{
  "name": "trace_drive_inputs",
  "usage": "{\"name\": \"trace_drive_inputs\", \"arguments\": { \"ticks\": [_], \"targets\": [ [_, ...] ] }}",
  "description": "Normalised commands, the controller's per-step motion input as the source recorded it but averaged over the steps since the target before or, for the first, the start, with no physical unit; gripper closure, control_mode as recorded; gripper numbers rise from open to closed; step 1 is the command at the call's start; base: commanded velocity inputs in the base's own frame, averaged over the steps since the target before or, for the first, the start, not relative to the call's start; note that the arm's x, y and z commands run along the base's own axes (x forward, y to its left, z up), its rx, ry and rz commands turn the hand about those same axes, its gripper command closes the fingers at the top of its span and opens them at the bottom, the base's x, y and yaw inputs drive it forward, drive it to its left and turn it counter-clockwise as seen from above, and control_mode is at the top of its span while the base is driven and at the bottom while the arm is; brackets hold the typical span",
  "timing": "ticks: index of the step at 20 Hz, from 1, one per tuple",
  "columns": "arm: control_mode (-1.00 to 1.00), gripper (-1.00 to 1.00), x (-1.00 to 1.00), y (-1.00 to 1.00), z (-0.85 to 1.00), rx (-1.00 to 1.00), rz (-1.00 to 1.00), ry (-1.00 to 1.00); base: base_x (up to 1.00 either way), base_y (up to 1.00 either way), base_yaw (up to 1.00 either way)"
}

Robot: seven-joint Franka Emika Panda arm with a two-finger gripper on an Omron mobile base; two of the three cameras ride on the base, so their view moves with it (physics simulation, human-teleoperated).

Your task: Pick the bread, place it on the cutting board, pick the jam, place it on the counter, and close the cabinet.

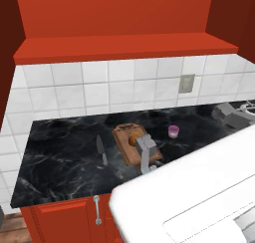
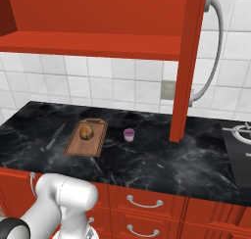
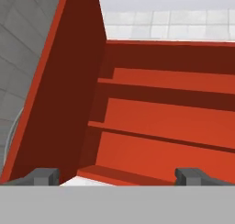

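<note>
Bread [image 2: 86, 132] on cutting board [image 2: 93, 144]; jam jar [image 2: 129, 134] right of it on counter [image 2: 162, 159]. Cabinet [image 3: 151, 126] door open. Gripper [image 3: 117, 176] jaws wide apart, holding nothing, facing shelves.

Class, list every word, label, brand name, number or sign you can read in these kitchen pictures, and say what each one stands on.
None: no readable text in any view.
The jam jar shows no legible label.
The grey wall plate on the tiles is blank.
The cutting board, the bread, the knife and the cabinet carry no markings.
</note>
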Motion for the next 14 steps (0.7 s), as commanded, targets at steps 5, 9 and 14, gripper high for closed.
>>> {"name": "trace_drive_inputs", "arguments": {
  "ticks": [5,9,14],
  "targets": [
    [-1.00,-1.00,0.00,0.11,0.00,0.00,0.10,0.00,0.00,0.00,0.00],
    [-1.00,-1.00,0.00,0.15,0.00,0.00,0.09,0.00,0.00,0.00,0.00],
    [-1.00,-1.00,0.00,0.28,0.00,0.00,0.06,0.00,0.00,0.00,0.00]
  ]
}}
